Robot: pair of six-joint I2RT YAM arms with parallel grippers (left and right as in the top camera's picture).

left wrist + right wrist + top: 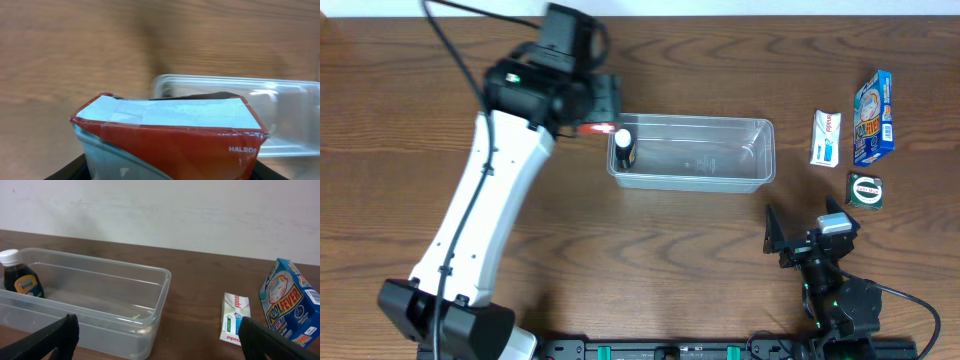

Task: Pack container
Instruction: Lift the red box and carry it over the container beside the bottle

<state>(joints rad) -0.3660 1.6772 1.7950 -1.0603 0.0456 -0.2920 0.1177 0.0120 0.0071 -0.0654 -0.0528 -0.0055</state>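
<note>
Left gripper (603,108) is clamped on one red and white box (170,132). Its jaws are mostly hidden, with only dark edges showing at the bottom corners of the wrist view, where the box's lower part is cut off. From overhead only a red sliver shows, seemingly at the left end of the container (750,170), which lies mid-table. Right gripper (807,235) stands wide open and empty. The container holds one dark bottle (623,148). To its right lie three packs: one white pack (826,138), one blue pack (872,118) and one green pack (865,190).
</note>
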